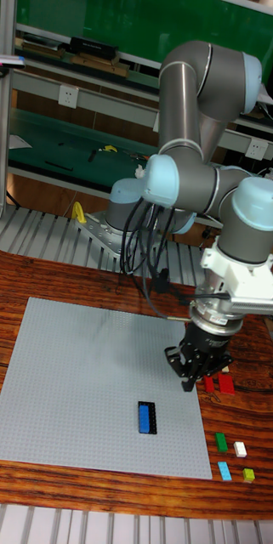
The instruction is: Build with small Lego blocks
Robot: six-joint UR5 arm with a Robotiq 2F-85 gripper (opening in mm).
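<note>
One blue block (145, 417) sits on a black block (152, 418) on grey baseplate. Gripper (190, 382) hovers at plate's right edge beside red blocks (221, 384); grip unclear, cannot tell. Picking step: next, grab red.

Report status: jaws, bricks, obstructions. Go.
Gripper low at the grey baseplate edge, jaws state unclear. Blue brick on top of a black brick on the plate. Loose bricks right of it. Nothing blocking.
</note>
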